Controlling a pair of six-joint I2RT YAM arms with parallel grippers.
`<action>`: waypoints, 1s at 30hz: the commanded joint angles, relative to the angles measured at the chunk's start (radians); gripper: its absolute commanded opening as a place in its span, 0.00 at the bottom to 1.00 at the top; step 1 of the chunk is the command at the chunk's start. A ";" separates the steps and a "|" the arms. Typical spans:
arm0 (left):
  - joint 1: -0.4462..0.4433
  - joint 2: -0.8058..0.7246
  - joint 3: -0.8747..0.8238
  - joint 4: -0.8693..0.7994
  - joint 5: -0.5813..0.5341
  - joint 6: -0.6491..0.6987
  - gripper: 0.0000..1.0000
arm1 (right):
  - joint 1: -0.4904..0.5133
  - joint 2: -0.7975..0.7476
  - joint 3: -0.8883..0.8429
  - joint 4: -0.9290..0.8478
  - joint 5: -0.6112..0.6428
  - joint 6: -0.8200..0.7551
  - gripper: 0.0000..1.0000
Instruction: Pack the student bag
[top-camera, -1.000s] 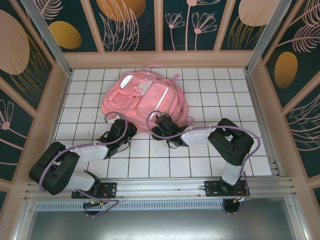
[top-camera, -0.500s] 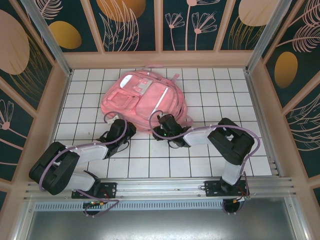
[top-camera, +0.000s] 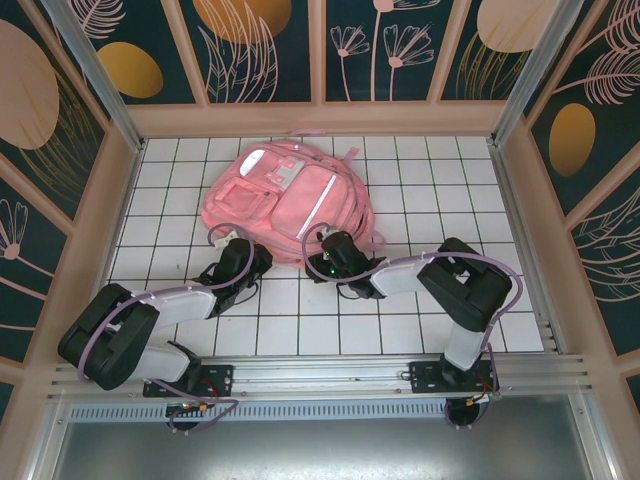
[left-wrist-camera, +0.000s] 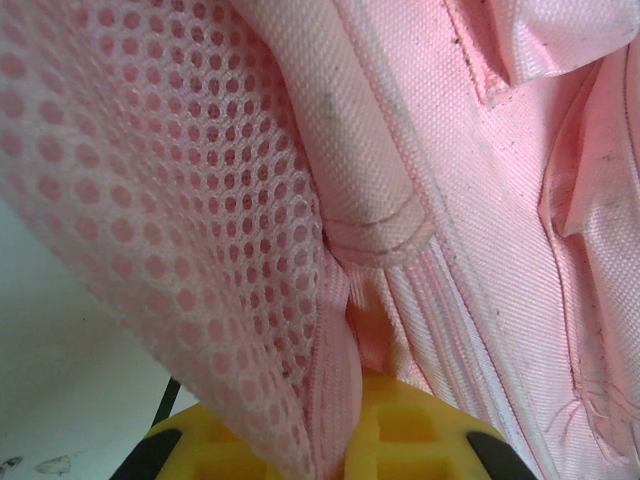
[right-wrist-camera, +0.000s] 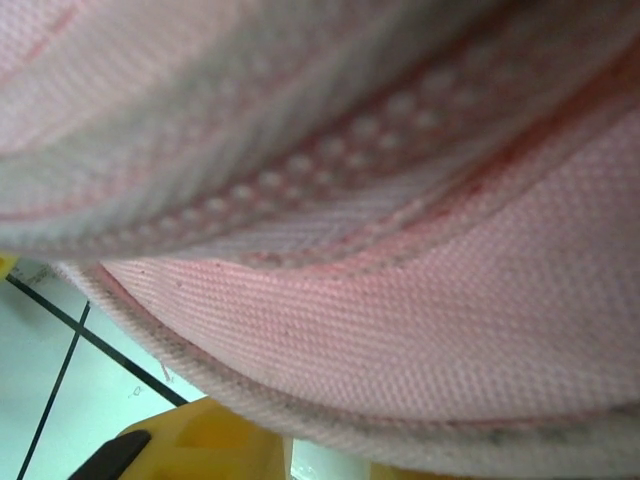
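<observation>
Two grippers are working the near edge of the student bag (top-camera: 285, 200), and the likeliest trouble is a lost or wrong hold on soft cloth. The left gripper (top-camera: 245, 256) is at the bag's near-left corner. Its jaws are closed, and in its wrist view they appear to nip only the thin seam where the mesh panel (left-wrist-camera: 150, 200) meets the woven cloth. A pinch that shallow could slide off as soon as the arm lifts or pulls.

The right gripper (top-camera: 330, 250) is pressed against the near-right edge. Its wrist view is pink weave right up against the lens, with a bit of yellow finger below. Its jaws are narrowly open, but I cannot tell whether they are holding anything. If it closes blind, it may catch several layers at once, or a strap instead of an opening.

If the arms pull unevenly, the limp bag will probably drag or bunch across the bench (top-camera: 420, 190) rather than open. With both wrist cameras buried in cloth, a slip would be hard to notice.

The bag lies flat toward the back middle of the white tiled bench, front pockets facing up. It is pink all over, with pale strips (top-camera: 320, 205) on the pockets and a small white buckle (top-camera: 287, 180) near the top. One pink strap (top-camera: 345, 153) trails off its far right side. It looks slack and fairly flat, so I judge the packing has barely begun. Close up, the weave shows small dark specks of dirt.
</observation>
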 joint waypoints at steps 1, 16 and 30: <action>0.005 -0.005 -0.018 0.009 -0.030 0.010 0.00 | -0.006 -0.055 -0.019 -0.027 0.133 0.024 0.31; 0.005 0.006 -0.008 0.017 -0.017 0.011 0.00 | -0.007 0.019 0.050 0.040 0.032 -0.036 0.36; 0.003 0.013 -0.009 0.034 -0.006 0.007 0.00 | -0.007 0.024 0.031 0.182 -0.199 -0.048 0.35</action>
